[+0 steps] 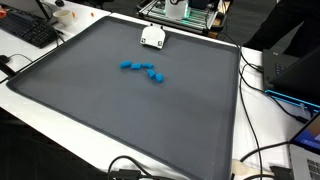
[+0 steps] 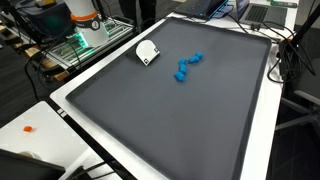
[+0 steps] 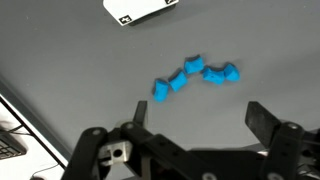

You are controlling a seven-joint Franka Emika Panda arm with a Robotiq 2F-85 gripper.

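Note:
A string of small blue blocks (image 3: 195,75) lies on the dark grey mat (image 3: 80,60), in a crooked row. It also shows in both exterior views, the blue blocks (image 1: 142,70) near the mat's middle-back and the blue blocks (image 2: 187,67) toward the far side. My gripper (image 3: 200,118) hovers above the mat just short of the blocks, open, with nothing between its fingers (image 3: 262,118). A white card-like object (image 3: 140,9) with black marks lies beyond the blocks. The gripper itself is out of sight in both exterior views.
The white object (image 1: 152,37) sits by the mat's back edge, and is seen again as the white object (image 2: 147,52). The mat (image 1: 120,115) has a raised dark grey border. A keyboard (image 1: 25,30), cables (image 1: 265,160) and lit equipment (image 2: 85,42) surround the table.

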